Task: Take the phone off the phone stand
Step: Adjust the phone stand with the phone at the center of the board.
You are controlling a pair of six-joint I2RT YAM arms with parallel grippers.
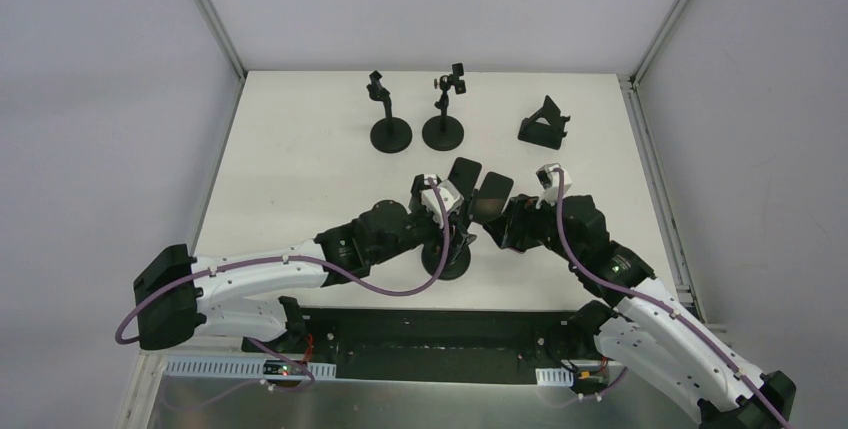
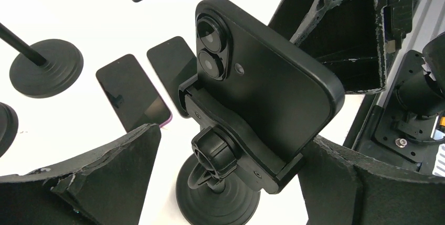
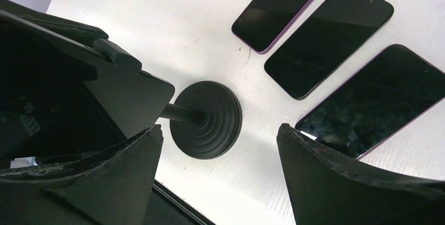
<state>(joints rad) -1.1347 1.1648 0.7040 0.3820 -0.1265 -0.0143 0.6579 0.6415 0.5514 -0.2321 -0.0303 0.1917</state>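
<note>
Left hand [image 2: 233, 141] wide open around mounted phone [image 2: 262, 78]

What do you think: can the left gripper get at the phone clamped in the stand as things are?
Probably yes: the open left gripper straddles the phone on its stand, its fingers on either side, with nothing visible between them and the phone's edges.

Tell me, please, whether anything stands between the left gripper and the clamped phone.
Nothing visible does: the phone sits just ahead, between the wide-open jaws of the left gripper; only the clamp of the phone stand grips it.
</note>
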